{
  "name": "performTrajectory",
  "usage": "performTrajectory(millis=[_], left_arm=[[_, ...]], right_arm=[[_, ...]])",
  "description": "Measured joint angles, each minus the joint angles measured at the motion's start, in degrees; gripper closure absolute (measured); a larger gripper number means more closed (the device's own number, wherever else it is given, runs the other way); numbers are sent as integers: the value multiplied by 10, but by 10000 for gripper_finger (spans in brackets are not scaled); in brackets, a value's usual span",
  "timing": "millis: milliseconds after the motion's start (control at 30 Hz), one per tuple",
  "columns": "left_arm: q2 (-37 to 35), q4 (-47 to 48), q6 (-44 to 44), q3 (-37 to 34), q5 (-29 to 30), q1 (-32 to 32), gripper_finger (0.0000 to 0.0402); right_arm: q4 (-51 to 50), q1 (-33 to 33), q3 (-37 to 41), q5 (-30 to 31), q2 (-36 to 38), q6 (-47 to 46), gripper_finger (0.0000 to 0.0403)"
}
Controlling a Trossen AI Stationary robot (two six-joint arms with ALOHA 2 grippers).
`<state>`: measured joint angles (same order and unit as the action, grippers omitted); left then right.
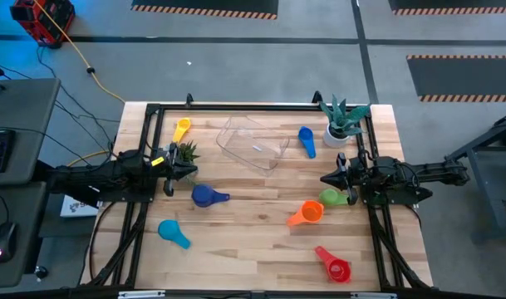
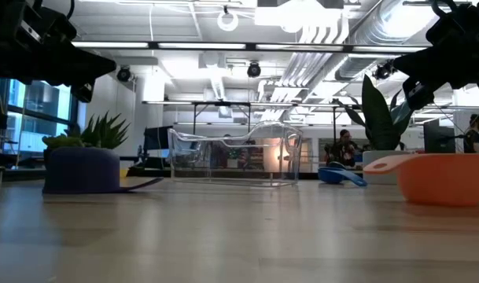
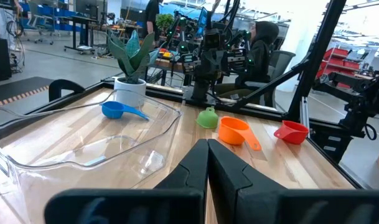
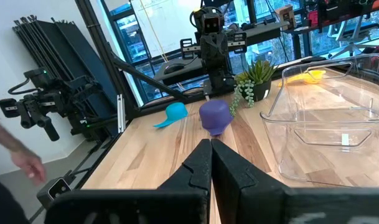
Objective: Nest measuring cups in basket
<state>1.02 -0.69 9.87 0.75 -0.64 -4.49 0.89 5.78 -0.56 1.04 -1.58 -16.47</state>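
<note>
The clear basket (image 1: 253,143) stands on the far middle of the table. Measuring cups lie scattered on the wood: yellow (image 1: 181,129), blue (image 1: 307,140), dark blue (image 1: 206,195), light blue (image 1: 172,232), orange (image 1: 307,213), green (image 1: 332,198) and red (image 1: 334,266). My left gripper (image 1: 196,172) waits shut at the table's left edge, pointing level toward the right. My right gripper (image 1: 323,178) waits shut at the right edge, pointing level toward the left, above the green cup. Both hang clear of the table with nothing between their fingers.
A small green plant (image 1: 184,153) stands by the left gripper, and a potted plant in a white pot (image 1: 342,124) stands at the far right corner. A black frame (image 1: 236,106) borders the table. A person's hand (image 4: 18,155) shows beyond the table in the right wrist view.
</note>
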Motion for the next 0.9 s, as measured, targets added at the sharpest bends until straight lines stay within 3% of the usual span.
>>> performTrajectory(millis=[333, 567, 733, 900], left_arm=[[0, 0, 0, 0, 0, 0, 401], [0, 0, 0, 0, 0, 0, 401], [0, 0, 0, 0, 0, 0, 401], [0, 0, 0, 0, 0, 0, 401]], right_arm=[[9, 0, 0, 3, 0, 0, 403], [124, 0, 0, 10, 0, 0, 403], [243, 0, 0, 75, 0, -30, 403], [331, 0, 0, 183, 0, -130, 403]])
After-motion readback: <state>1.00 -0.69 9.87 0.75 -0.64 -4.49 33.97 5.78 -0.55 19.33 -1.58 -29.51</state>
